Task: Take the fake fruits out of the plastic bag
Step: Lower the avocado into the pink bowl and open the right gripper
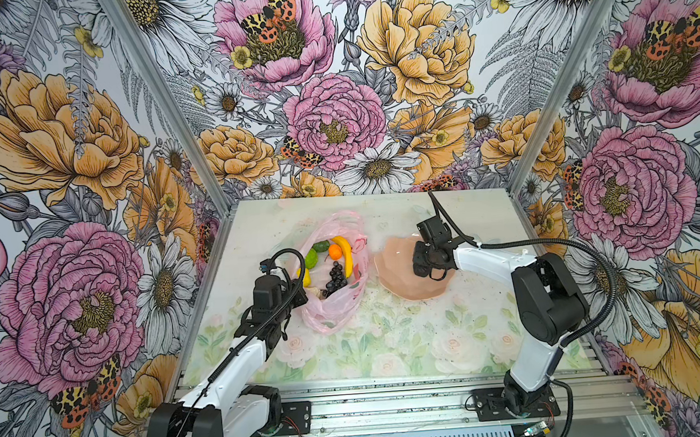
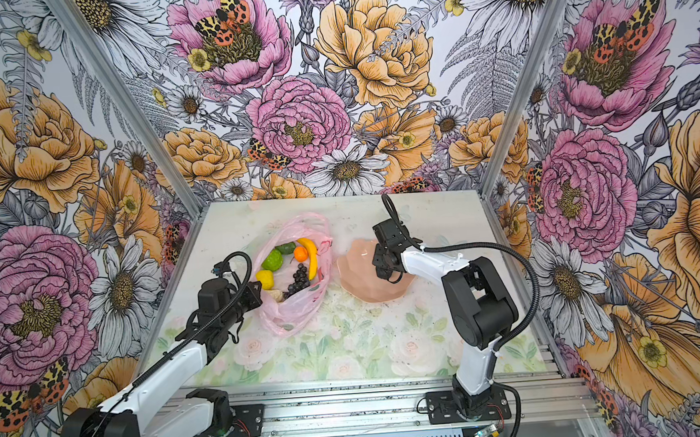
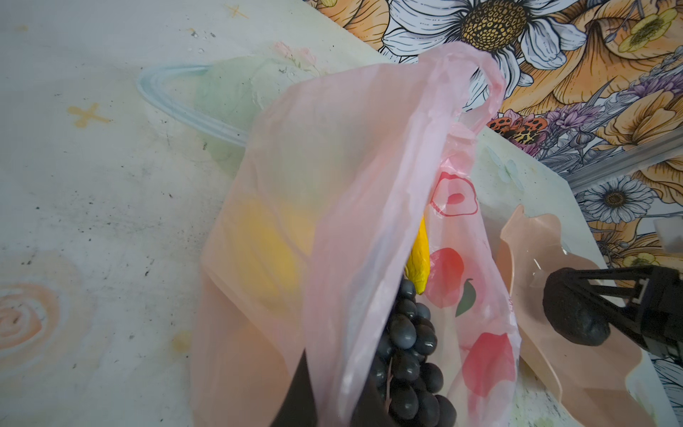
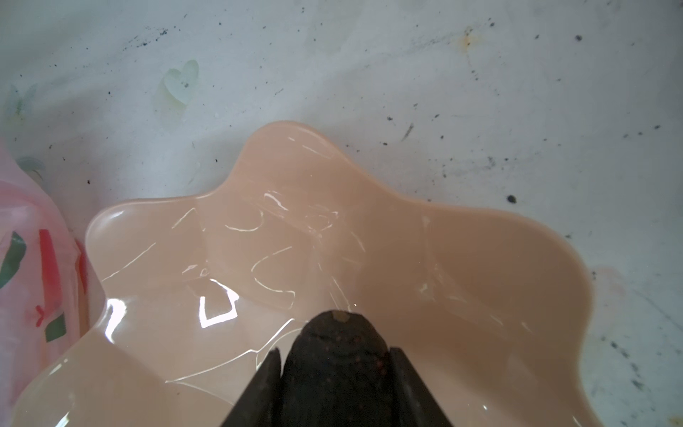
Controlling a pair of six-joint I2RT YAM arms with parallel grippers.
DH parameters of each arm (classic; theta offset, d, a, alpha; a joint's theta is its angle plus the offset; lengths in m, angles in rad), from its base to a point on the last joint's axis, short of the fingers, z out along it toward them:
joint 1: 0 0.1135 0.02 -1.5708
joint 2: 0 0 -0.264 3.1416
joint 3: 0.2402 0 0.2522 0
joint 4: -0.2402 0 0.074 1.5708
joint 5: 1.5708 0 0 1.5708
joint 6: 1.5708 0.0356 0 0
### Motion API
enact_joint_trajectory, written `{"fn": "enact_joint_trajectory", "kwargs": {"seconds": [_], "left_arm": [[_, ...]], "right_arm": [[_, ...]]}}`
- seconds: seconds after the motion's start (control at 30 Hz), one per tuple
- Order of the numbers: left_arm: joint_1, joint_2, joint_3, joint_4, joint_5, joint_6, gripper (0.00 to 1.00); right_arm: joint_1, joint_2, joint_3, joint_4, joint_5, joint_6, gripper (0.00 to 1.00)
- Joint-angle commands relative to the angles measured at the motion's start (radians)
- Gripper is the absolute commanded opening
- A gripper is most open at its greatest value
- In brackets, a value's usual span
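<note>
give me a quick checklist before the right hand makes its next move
1. Left hand shut on plastic bag rim, mouth open: ok
2. Right hand gripping dark fruit: ok
3. Dark fruit above bowl, inside its rim: ok
4. Fruit's height above the bowl floor: cannot tell
5. Bag emptied: not ok; banana, orange and grapes are inside

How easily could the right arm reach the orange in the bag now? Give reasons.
Probably not yet: the right fingers are clamped on a dark fruit over the bowl. Otherwise the way looks free: the left fingers hold the bag open, and the orange lies uncovered.
</note>
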Motion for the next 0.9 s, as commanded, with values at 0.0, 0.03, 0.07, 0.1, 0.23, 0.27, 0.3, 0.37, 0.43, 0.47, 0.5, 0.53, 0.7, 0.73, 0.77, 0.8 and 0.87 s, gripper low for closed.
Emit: {"fn": "enact_joint_trajectory", "kwargs": {"seconds": [0.0,0.03,0.07,0.1,0.23,0.27,0.3,0.37,0.43,0.47,0.5,0.53,0.7,0.73,0.77,0.8,0.87], "left_arm": [[-0.007,-0.017,-0.005,0.014,-0.024,0.022,0.13],[-0.007,-0.018,-0.005,0.014,-0.025,0.022,0.13],[-0.007,-0.019,-0.004,0.014,-0.025,0.021,0.13],[-0.007,-0.019,-0.005,0.014,-0.025,0.022,0.13],[-0.008,-0.018,-0.005,0.014,-0.025,0.024,0.13],[-0.007,-0.017,-0.004,0.014,-0.024,0.024,0.13],[-0.007,-0.016,-0.004,0.013,-0.020,0.024,0.13],[-0.009,-0.016,-0.004,0.015,-0.018,0.025,0.13],[-0.008,-0.017,-0.004,0.015,-0.017,0.024,0.13],[-0.008,-0.018,-0.005,0.016,-0.018,0.024,0.13],[-0.008,-0.018,-0.005,0.015,-0.017,0.023,0.13],[-0.008,-0.018,-0.005,0.015,-0.016,0.024,0.13],[-0.010,-0.023,-0.007,0.015,-0.019,0.023,0.14],[-0.010,-0.023,-0.007,0.015,-0.017,0.024,0.14],[-0.010,-0.022,-0.007,0.015,-0.017,0.024,0.14],[-0.010,-0.023,-0.007,0.015,-0.017,0.024,0.14],[-0.010,-0.023,-0.007,0.015,-0.017,0.023,0.14]], "right_arm": [[-0.004,0.035,0.036,0.074,0.077,-0.021,0.42],[-0.004,0.042,0.036,0.081,0.082,-0.021,0.43],[-0.003,0.050,0.036,0.088,0.082,-0.020,0.43],[-0.001,0.056,0.035,0.096,0.082,-0.019,0.44],[0.013,0.068,0.036,0.109,0.094,-0.024,0.51],[0.014,0.071,0.037,0.110,0.097,-0.024,0.53],[0.016,0.075,0.035,0.110,0.098,-0.022,0.56],[0.015,0.082,0.033,0.111,0.097,-0.020,0.59],[0.016,0.086,0.033,0.110,0.094,-0.020,0.63],[0.016,0.087,0.033,0.112,0.089,-0.020,0.64],[0.016,0.085,0.034,0.112,0.085,-0.020,0.65],[0.017,0.082,0.035,0.111,0.083,-0.023,0.66],[0.019,0.062,0.030,0.111,0.080,-0.028,0.67],[0.019,0.058,0.029,0.110,0.080,-0.029,0.68],[0.019,0.055,0.027,0.110,0.079,-0.030,0.68],[0.019,0.051,0.025,0.109,0.076,-0.029,0.69],[0.019,0.043,0.023,0.110,0.074,-0.032,0.70]]}}
